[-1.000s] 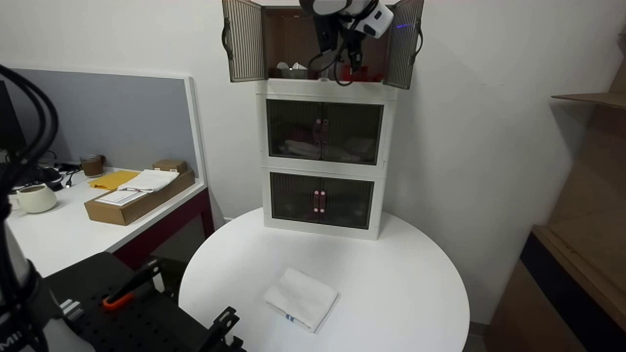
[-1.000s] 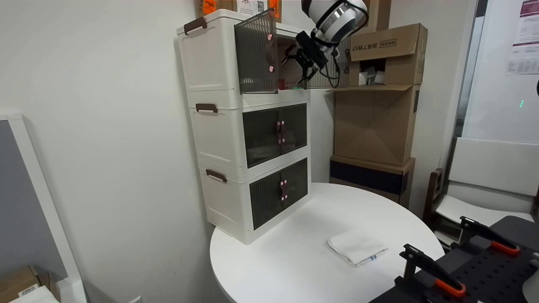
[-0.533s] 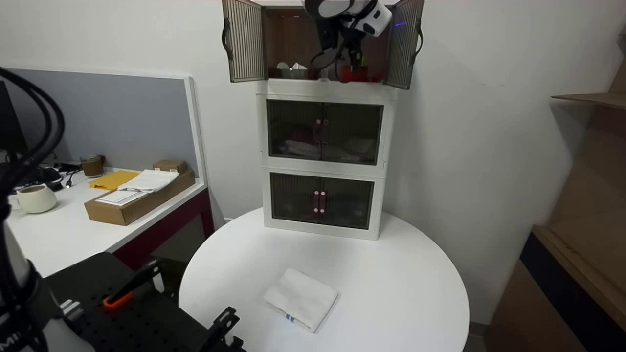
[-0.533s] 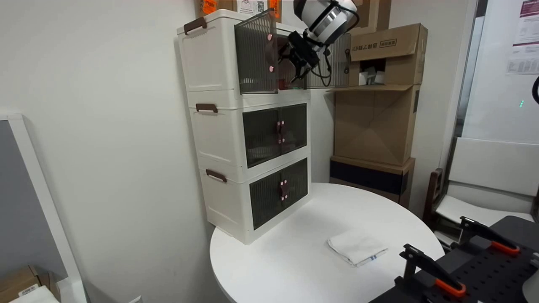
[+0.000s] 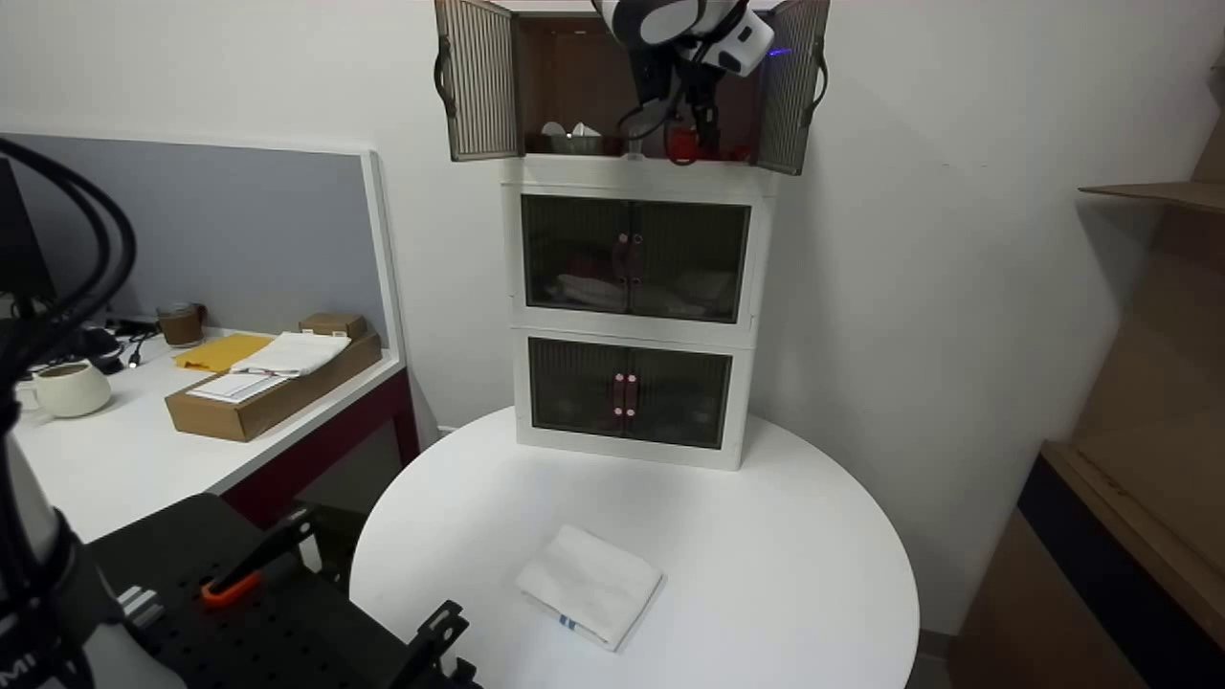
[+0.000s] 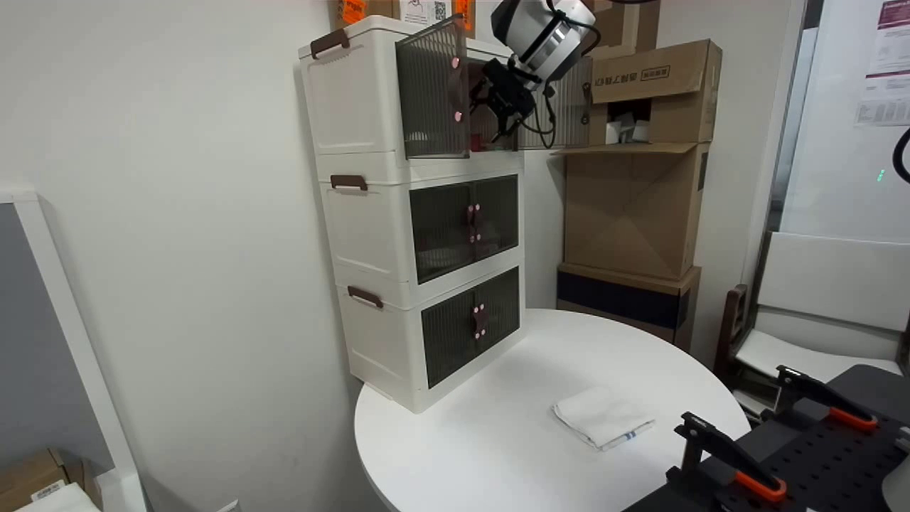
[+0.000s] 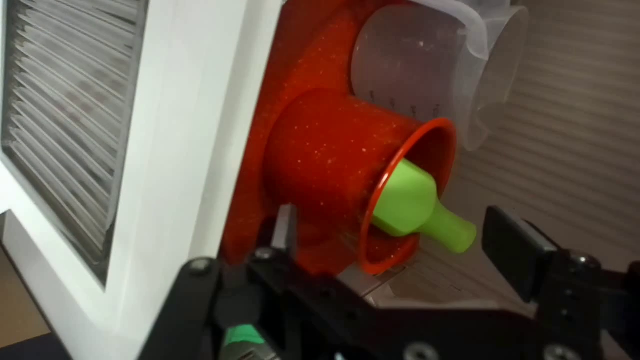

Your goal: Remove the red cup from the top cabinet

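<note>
Clearly, the gripper (image 7: 392, 217) has its two fingers (image 7: 520, 260) spread wide, one just beside the base of the red cup (image 7: 320, 150), the other out past its rim; whether either touches it I cannot tell. That cup is in the top cabinet (image 5: 565, 77), with a light-green thing (image 7: 405, 200) inside it whose stub pokes out over the rim. Around the cup's base shows a speckled red surface (image 7: 307, 65), and just beside it is a clear measuring jug (image 7: 405, 60). Further along inside, in an exterior view, sits a greyish container (image 5: 574, 144) with white items (image 5: 586, 130) showing above its edge. Both doors (image 5: 478, 86) are swung out. Below, the lower compartments (image 5: 574, 383) are closed, standing on a round white table (image 5: 766, 565) where a folded white cloth (image 5: 589, 584) lies. Farther back are stacked cardboard boxes (image 6: 625, 213) and a chair (image 6: 817, 352).
</note>
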Motion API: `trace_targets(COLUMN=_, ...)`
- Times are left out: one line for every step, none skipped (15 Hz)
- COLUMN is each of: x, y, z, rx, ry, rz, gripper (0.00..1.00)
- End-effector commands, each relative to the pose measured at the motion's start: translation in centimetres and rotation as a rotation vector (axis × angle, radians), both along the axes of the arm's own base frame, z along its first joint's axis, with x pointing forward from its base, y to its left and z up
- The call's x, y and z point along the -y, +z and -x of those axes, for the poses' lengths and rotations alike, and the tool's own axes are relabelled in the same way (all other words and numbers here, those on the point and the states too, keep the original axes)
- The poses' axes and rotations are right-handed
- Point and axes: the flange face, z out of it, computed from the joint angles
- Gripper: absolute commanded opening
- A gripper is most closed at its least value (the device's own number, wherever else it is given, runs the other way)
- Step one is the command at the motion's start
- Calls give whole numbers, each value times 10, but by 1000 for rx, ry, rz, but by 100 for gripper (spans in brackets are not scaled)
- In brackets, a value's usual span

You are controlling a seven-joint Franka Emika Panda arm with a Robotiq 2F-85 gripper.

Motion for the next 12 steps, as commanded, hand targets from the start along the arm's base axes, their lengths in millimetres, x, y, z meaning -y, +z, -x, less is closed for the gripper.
trace_targets(x=3, y=0, z=-13, rx=-11, ry=-22, rz=-6, gripper=79)
trace_targets(x=4, y=-2, z=-14, rx=-15, ry=-26, rz=-6, gripper=74)
trace_targets(x=4, y=-4, z=-15, rx=-18, ry=-28, rz=-5, gripper=61)
trace_targets(x=4, y=-5, z=-17, rx=-21, ry=-31, rz=-6, gripper=54)
trace_targets(x=4, y=-8, z=-18, rx=-25, ry=-31, rz=-7, gripper=45)
trace_targets(x=4, y=-10, z=-19, rx=-29, ry=-33, rz=-10, gripper=38)
trace_targets(x=3, y=-11, z=-21, rx=-30, ry=-32, rz=-11, gripper=30)
trace_targets(x=3, y=-13, z=-22, rx=-32, ry=-32, rz=-13, gripper=27)
trace_targets(x=3, y=-14, z=-23, rx=-34, ry=-31, rz=-14, gripper=22)
trace_targets(x=3, y=-15, z=-23, rx=-34, ry=-30, rz=-14, gripper=19)
trace_targets(x=3, y=-15, z=-23, rx=-33, ry=-31, rz=-16, gripper=10)
trace_targets(x=3, y=-13, z=-23, rx=-32, ry=-31, rz=-17, gripper=0)
